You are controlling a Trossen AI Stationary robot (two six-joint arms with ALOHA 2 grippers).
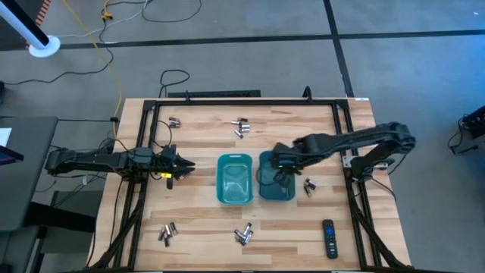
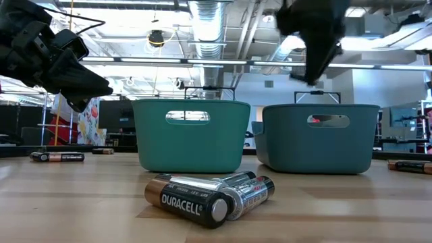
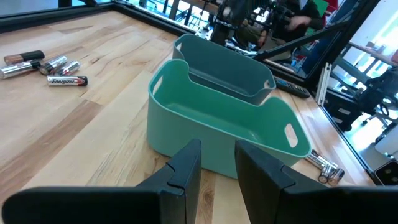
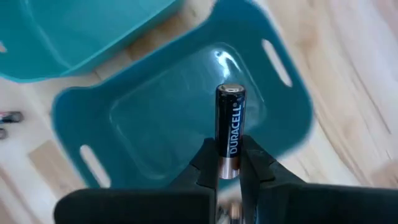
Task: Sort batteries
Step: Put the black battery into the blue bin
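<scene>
Right gripper [image 4: 229,163] grasped a dark battery [image 4: 229,127] above the right bin [image 4: 81,118]. Release was judged next. Left gripper [image 3: 217,163] waited empty, fingers slightly apart

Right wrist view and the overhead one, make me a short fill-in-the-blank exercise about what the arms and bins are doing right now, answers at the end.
1. The right gripper is shut on a dark battery printed with the brand name ____.
2. That battery hangs above the ____ of the two teal bins, seen from overhead.
3. The left gripper holds ____ between its fingers.
4. The black remote control lies on the ____, outside both bins.

Missing words: Duracell; right; nothing; table
</scene>
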